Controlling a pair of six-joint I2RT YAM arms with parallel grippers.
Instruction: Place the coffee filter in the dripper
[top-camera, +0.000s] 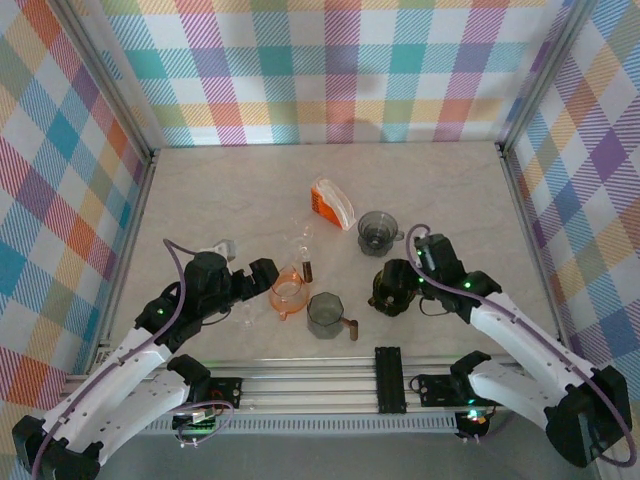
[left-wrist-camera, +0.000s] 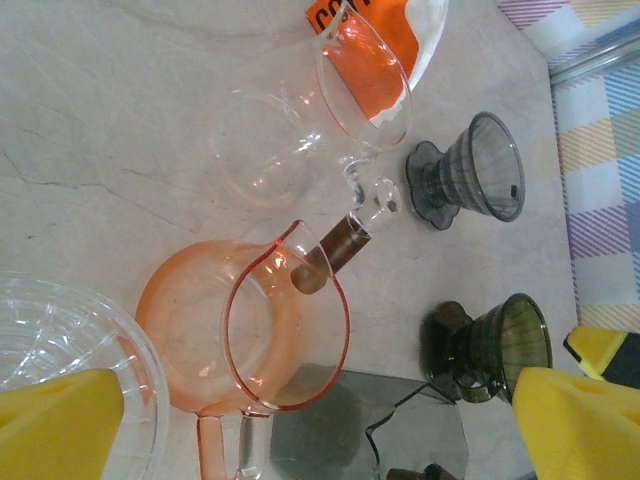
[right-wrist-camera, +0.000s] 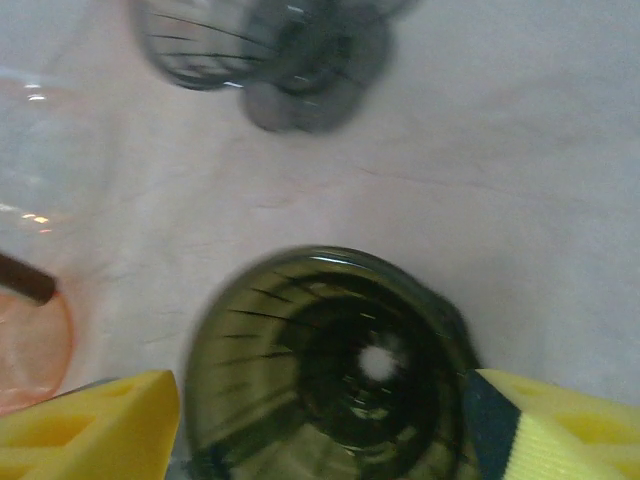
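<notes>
The coffee filters are a white stack in an orange packet (top-camera: 333, 203) (left-wrist-camera: 385, 40) lying at the table's middle back. Two drippers stand nearby: a grey one (top-camera: 378, 230) (left-wrist-camera: 470, 182) (right-wrist-camera: 270, 50) and a dark olive one (top-camera: 392, 287) (left-wrist-camera: 490, 347) (right-wrist-camera: 330, 365). My right gripper (top-camera: 400, 285) (right-wrist-camera: 320, 405) is open, with its yellow fingers on either side of the olive dripper's rim. My left gripper (top-camera: 257, 284) (left-wrist-camera: 315, 395) is open too, holding nothing and facing the orange glass pitcher (top-camera: 287, 292) (left-wrist-camera: 245, 330).
A clear glass server (top-camera: 300, 246) (left-wrist-camera: 300, 130) with a brown handle stands behind the pitcher. A smoky grey cup (top-camera: 325, 313) (left-wrist-camera: 370, 425) sits in front. A clear ribbed dripper (left-wrist-camera: 60, 335) stands on the table below my left gripper. Plaid walls enclose the table (top-camera: 240, 190).
</notes>
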